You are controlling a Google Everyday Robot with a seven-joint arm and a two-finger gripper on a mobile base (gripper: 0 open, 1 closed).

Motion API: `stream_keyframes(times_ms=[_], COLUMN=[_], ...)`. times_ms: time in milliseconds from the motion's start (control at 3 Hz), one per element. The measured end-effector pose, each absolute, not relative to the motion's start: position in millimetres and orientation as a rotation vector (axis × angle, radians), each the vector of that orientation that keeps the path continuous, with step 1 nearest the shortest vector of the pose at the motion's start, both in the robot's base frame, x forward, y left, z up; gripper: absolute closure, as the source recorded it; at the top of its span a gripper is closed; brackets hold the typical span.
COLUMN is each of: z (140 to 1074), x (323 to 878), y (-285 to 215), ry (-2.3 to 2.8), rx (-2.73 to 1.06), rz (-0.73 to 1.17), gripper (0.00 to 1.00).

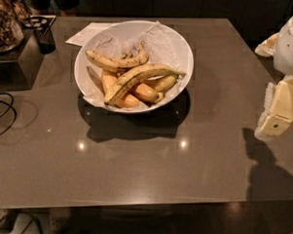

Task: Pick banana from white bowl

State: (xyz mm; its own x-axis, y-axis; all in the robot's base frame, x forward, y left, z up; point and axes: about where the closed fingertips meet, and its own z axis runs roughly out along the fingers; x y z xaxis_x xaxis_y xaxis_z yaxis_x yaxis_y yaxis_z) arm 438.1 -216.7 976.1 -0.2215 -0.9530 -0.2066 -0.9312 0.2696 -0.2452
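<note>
The white bowl (180, 46) stands at the back middle of the grey table, lined with crumpled white paper. The banana (138, 78), long, yellow with dark streaks, lies diagonally across the bowl, stem toward the right rim. A shorter speckled banana (115, 62) lies behind it, and stubby orange-yellow pieces (145, 92) lie beneath. My gripper (279, 111) hangs at the right edge of the view, well to the right of the bowl and apart from it, over the table's right side.
A white paper sheet (88, 33) lies behind the bowl at the left. A dark box with a jar (13, 45) stands at the back left. Black cables (1, 113) lie at the left edge. The table's front edge (133, 206) runs across the lower view.
</note>
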Motion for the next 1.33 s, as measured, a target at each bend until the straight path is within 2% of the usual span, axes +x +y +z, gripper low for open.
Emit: stream_keyframes(times_ms=[667, 1333], z=[984, 980], x=[447, 476], y=[-202, -146], ry=[2.201, 2.105], rx=[-1.770, -1.990], rz=[-0.118, -0.116], gripper=[0.00, 0.00])
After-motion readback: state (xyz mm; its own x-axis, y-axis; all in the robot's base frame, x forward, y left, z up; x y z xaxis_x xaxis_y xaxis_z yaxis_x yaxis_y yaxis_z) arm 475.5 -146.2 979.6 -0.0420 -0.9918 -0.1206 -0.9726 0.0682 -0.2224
